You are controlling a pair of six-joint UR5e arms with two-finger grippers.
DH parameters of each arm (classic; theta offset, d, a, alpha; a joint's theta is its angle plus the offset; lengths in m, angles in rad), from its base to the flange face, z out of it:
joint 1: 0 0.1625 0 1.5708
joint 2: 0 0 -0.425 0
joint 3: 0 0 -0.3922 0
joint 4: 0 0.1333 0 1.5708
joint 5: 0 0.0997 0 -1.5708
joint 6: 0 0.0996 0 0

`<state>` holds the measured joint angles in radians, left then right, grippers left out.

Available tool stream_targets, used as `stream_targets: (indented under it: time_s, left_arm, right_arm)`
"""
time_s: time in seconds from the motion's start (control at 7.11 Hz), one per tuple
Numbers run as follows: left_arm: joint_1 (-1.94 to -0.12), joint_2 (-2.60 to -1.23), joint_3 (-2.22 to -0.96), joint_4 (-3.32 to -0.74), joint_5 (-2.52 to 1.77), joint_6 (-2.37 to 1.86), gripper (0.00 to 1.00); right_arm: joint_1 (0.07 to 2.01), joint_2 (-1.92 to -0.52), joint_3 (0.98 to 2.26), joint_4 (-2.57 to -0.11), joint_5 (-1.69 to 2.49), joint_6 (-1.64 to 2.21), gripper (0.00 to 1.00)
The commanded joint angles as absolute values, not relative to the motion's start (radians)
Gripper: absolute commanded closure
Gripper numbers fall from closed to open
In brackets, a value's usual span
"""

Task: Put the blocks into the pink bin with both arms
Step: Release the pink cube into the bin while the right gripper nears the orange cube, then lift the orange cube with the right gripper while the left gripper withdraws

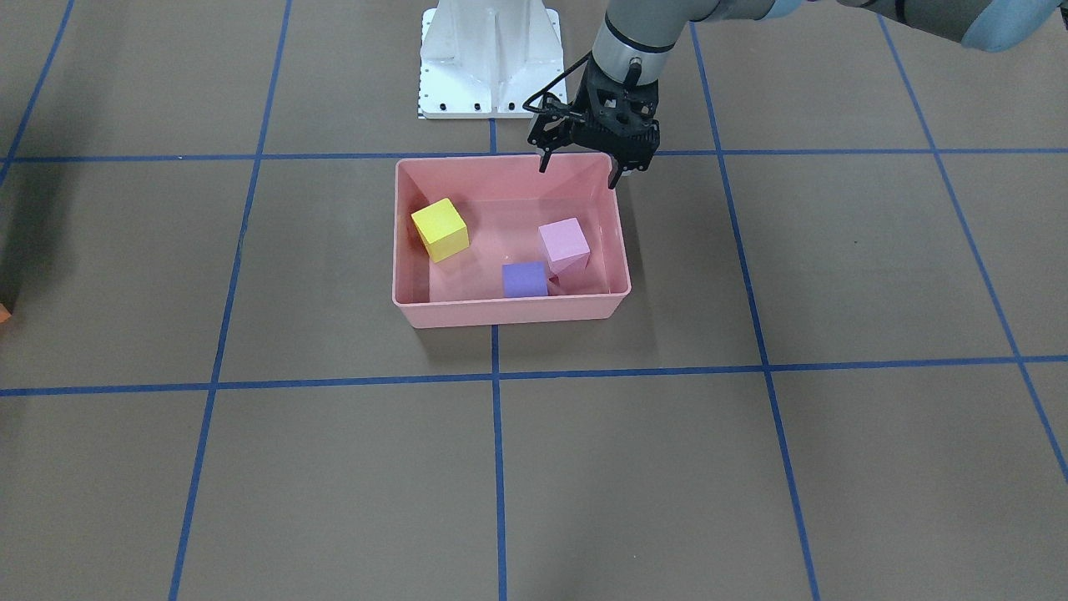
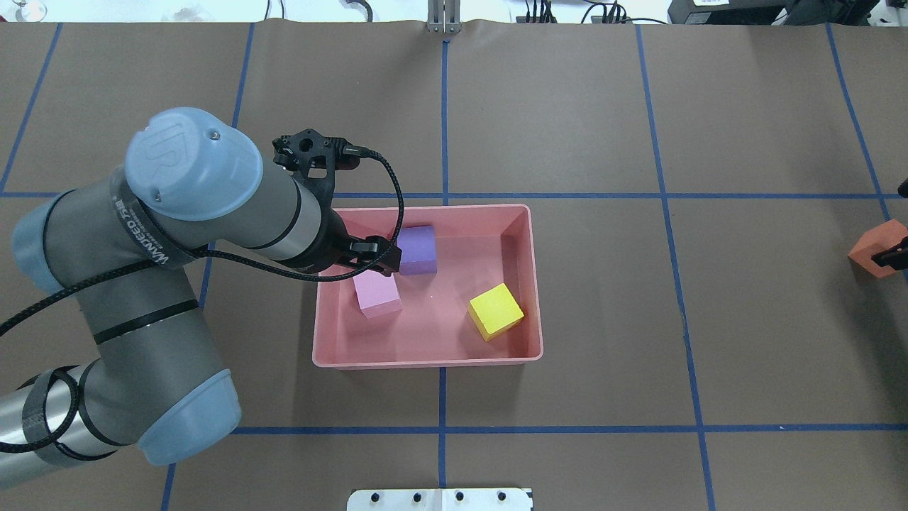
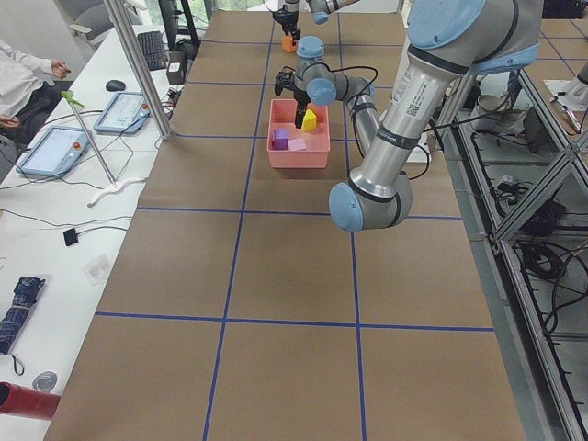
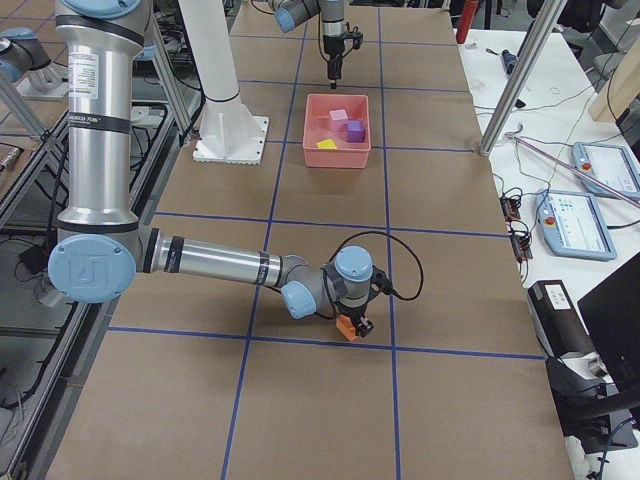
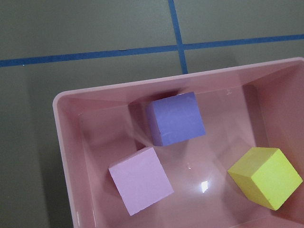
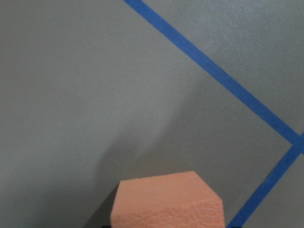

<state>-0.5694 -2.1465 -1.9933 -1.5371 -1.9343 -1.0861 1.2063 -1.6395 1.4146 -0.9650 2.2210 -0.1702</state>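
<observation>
The pink bin (image 1: 509, 313) sits mid-table and holds three blocks: yellow (image 1: 440, 229), purple (image 1: 524, 280) and light pink (image 1: 564, 244). My left gripper (image 1: 579, 177) hangs open and empty above the bin's end on the robot's left, near the light pink block (image 2: 378, 294) and the purple block (image 2: 417, 250). Far out on the robot's right, my right gripper (image 4: 355, 322) is closing on the orange block (image 2: 872, 245). That block fills the bottom of the right wrist view (image 6: 166, 202), with a shadow on the mat beside it.
The white pedestal base (image 1: 491, 58) stands just behind the bin. Blue tape lines (image 1: 497, 467) grid the brown mat. Side desks with tablets (image 3: 50, 147), a person's arm (image 3: 23, 73) and metal posts (image 4: 515, 80) line the table's far edge.
</observation>
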Motion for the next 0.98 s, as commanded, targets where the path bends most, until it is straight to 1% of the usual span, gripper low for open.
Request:
stream_targets:
  time_s: [0.0, 0.14, 0.42, 0.7, 0.84]
  left_arm:
    - [-0.583, -2.113, -2.006, -1.537, -1.937, -1.012, 0.00]
    - [-0.610, -2.064, -2.034, -1.537, -1.940, -0.936, 0.00]
    - [-0.722, -1.921, -2.075, -1.539, -1.951, -0.708, 0.00]
    - [-0.892, -1.797, -2.066, -1.549, -2.030, -0.443, 0.00]
    - [-1.004, -1.743, -2.054, -1.551, -2.099, -0.288, 0.00]
  right_arm:
    - [1.204, -1.626, 1.428, -0.965, 2.224, -0.160, 0.87]
    - [1.204, -1.608, 1.471, -0.971, 2.232, -0.085, 0.87]
    - [1.203, -1.542, 1.531, -0.979, 2.296, 0.126, 0.86]
    - [1.134, -1.505, 1.682, -1.023, 2.303, 0.422, 0.86]
    - [1.080, -1.453, 1.768, -1.122, 2.293, 0.536, 0.86]
